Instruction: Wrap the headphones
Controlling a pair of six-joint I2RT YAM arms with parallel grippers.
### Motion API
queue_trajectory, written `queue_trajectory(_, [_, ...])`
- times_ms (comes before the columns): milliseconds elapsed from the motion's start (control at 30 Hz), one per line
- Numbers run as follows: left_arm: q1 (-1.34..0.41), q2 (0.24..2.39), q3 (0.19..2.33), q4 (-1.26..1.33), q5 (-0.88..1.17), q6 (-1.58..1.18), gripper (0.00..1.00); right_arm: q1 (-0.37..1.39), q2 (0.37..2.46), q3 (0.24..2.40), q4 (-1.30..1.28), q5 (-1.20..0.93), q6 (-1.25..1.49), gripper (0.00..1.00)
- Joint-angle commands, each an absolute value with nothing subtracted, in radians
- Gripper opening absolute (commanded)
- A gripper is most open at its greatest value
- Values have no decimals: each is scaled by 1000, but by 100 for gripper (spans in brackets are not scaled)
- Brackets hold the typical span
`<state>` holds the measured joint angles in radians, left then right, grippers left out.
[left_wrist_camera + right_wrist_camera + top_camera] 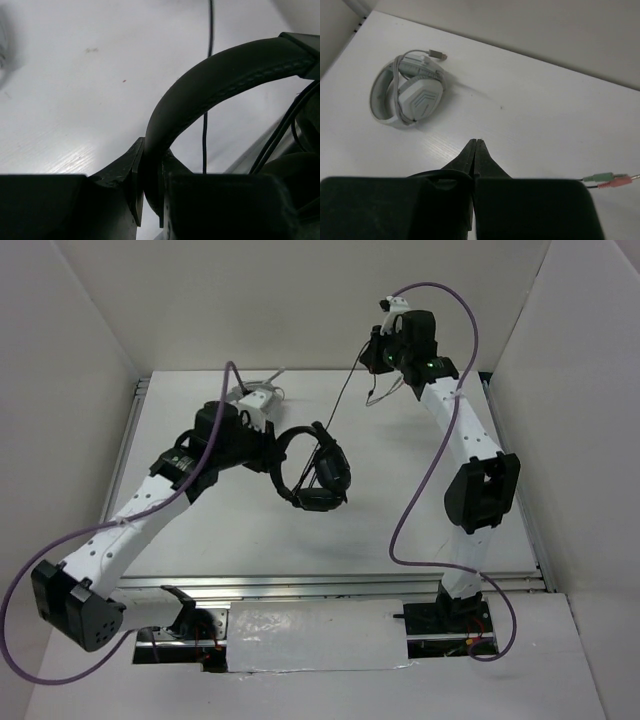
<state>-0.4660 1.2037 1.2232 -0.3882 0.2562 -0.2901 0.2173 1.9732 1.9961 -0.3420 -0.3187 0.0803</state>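
Observation:
The black headphones (320, 480) hang above the table's middle, and my left gripper (272, 455) is shut on their headband. In the left wrist view the padded headband (225, 70) arches up out of that gripper (152, 150), with the earcups dark at the right edge. The thin black cable (345, 395) climbs from the earcups to my right gripper (376, 348), raised high at the back. That gripper (476, 141) is shut, a loop of the cable (430, 172) pinched low between its jaws. The green and pink plugs (605, 177) dangle to the right.
A grey-white headset (407, 95) with its own cord wound round it lies at the table's back left (255, 395). White walls close in the table on three sides. A foil-covered strip (315, 640) runs between the arm bases.

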Motion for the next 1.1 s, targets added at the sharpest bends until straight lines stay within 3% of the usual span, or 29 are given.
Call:
queue_trajectory(0, [-492, 1271, 1209, -348, 54, -255, 0, 229, 1882, 2026, -474, -220, 11, 0])
queue_trajectory(300, [-503, 1549, 1295, -454, -205, -311, 0, 348, 1772, 2094, -681, -54, -72, 0])
queue_trajectory(567, [-376, 1676, 1344, -462, -175, -429, 0, 465, 1727, 2106, -808, 18, -68, 0])
queue_trajectory(767, [-316, 1836, 1538, -581, -267, -535, 0, 554, 1733, 2140, -894, -104, -61, 0])
queue_trajectory(1067, [-252, 1937, 1773, -653, -253, -655, 0, 751, 1672, 1977, -764, -307, -48, 3])
